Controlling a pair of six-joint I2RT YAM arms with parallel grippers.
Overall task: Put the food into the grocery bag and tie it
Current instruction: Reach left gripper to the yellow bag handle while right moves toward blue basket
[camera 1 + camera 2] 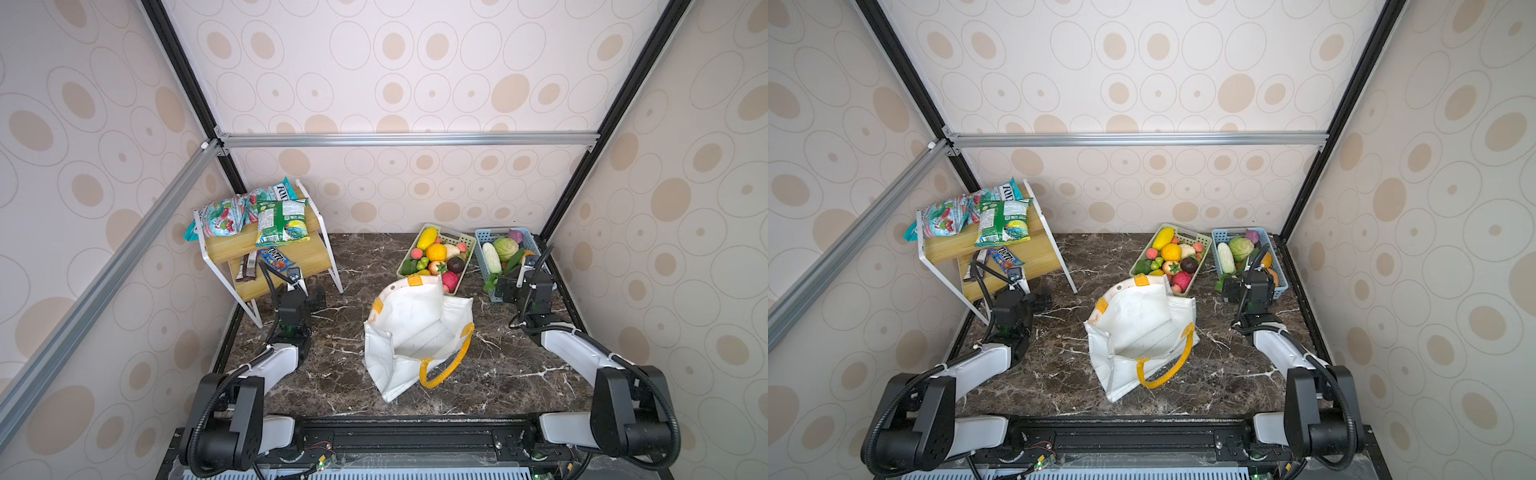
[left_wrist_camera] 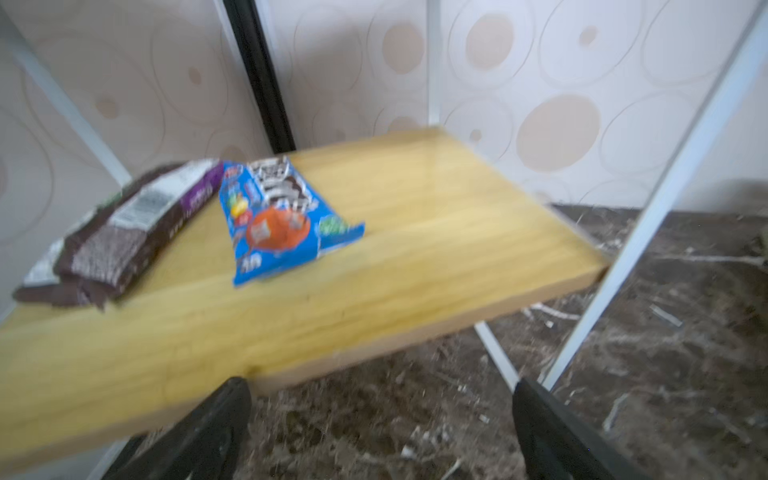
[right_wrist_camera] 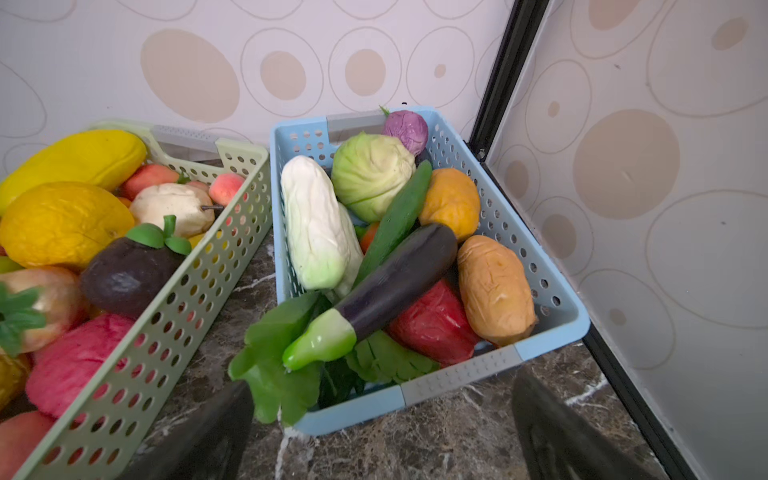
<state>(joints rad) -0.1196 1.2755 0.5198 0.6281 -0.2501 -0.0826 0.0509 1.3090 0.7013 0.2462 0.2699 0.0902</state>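
The right pincer stands wide open and holds nothing. It is poised at the near end of the blue basket, and the wrist view shows both dark fingers just short of the rim. The nearest food is the eggplant, which lies slantwise with its green stem end over a leafy green that droops across the rim between the jaws. Behind it lie a cucumber, a white napa cabbage, a round pale cabbage and a potato. Just beside this basket stands the green basket, heaped with fruit.

In both top views the grocery bag sits on the bench between the arms. Its mouth gapes, its white inside is bare, and its far edge is close to the green basket. It is well apart from the right pincer.

The left pincer is also spread wide and empty. It sits at the front edge of the lower wooden shelf, which carries a blue candy packet and a brown chocolate bar. That view is blurred.
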